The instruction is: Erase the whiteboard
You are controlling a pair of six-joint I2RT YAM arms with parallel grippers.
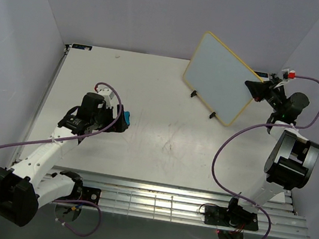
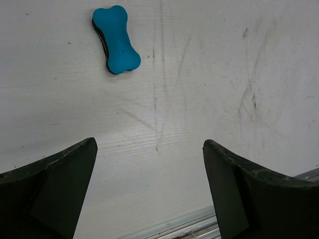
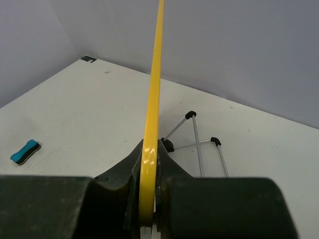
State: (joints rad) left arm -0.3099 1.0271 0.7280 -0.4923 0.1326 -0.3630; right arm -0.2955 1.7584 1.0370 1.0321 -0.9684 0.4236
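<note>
Whiteboard (image 1: 218,74) tilted at far right of table (image 1: 151,94); right fingers (image 1: 254,88) pinching its yellow right edge. Left fingers (image 1: 116,122) spread wide over table, eraser (image 2: 115,40) just ahead, apart.

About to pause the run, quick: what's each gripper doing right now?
Left gripper: open, holding nothing; the eraser lies apart from it.
Right gripper: closed on the whiteboard, gripping its yellow edge.

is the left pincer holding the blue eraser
No, the left pincer is open and empty, and the blue bone-shaped eraser lies on the table ahead of it.
</note>
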